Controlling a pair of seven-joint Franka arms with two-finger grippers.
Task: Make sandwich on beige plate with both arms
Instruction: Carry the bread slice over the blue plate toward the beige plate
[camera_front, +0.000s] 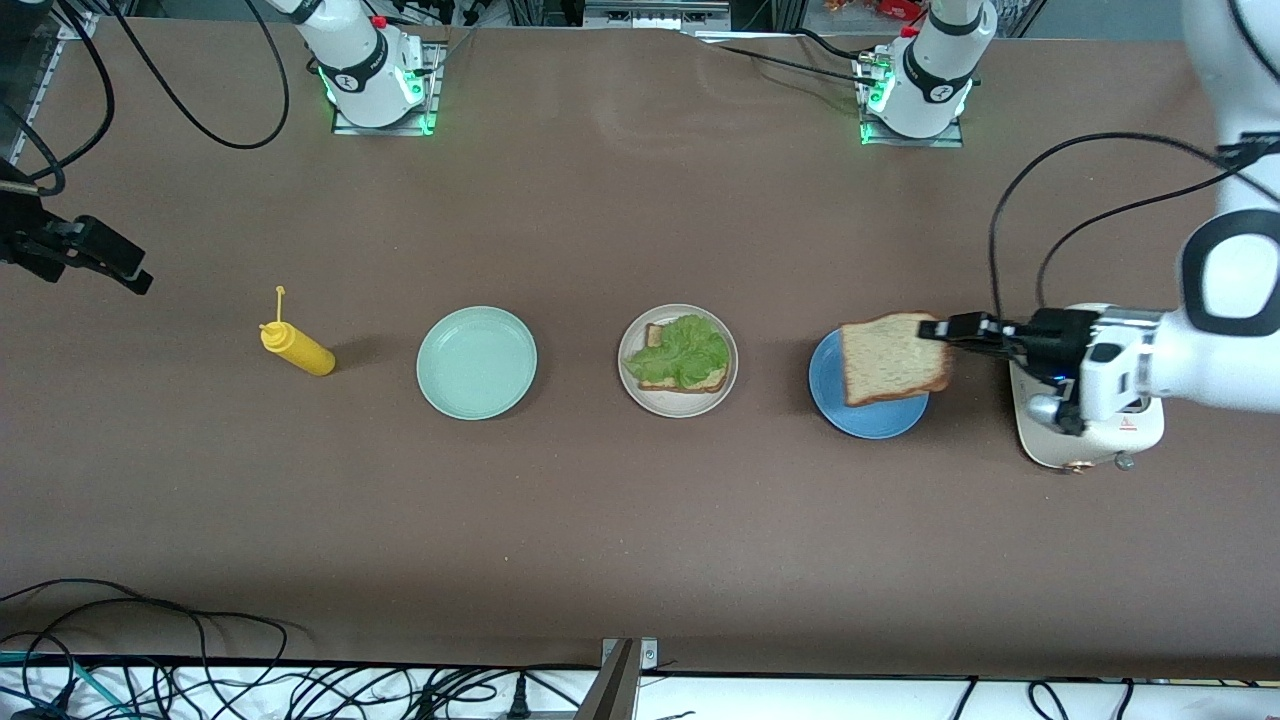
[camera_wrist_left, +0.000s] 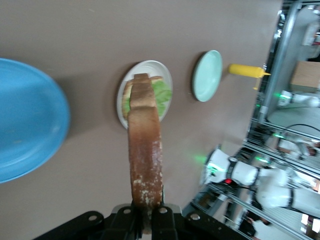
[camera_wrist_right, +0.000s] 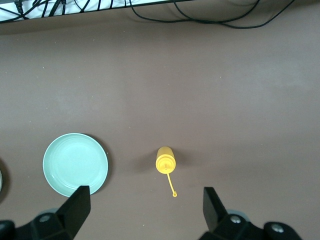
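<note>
The left tool (camera_front: 938, 329) was clamped tight on one edge of a toast slice (camera_front: 893, 358), holding it up in the air over the blue plate (camera_front: 866, 418). In the left wrist view the slice (camera_wrist_left: 145, 155) stood edge-on, its brown crust running up from the closed fingers (camera_wrist_left: 131, 220), with the blue plate (camera_wrist_left: 25, 120) bare off to one side. Just under the left arm's wrist, toward the left arm's end of the counter (camera_front: 640, 520), stood a white toaster (camera_front: 1090, 440), partly covered by the arm.

The beige plate (camera_front: 631, 385) lay in the middle of the counter, between the blue plate and the mint green plate (camera_front: 477, 362). On it rested the other toast slice (camera_front: 690, 384) with a ruffled green lettuce leaf (camera_front: 682, 352) spread on top; the leaf had no bread over it. The same plate (camera_wrist_left: 125, 97) and leaf (camera_wrist_left: 162, 95) showed in the left wrist view past the tip of the held slice.

The right tool (camera_wrist_right: 145, 207) waited with its fingers (camera_wrist_right: 77, 202) spread wide and nothing between them, over the right arm's end of the counter, above the yellow squeeze bottle (camera_wrist_right: 165, 160) and beside the mint green plate (camera_wrist_right: 75, 163). That bottle (camera_front: 296, 347) stood upright beside the mint green plate, toward the right arm's end.
</note>
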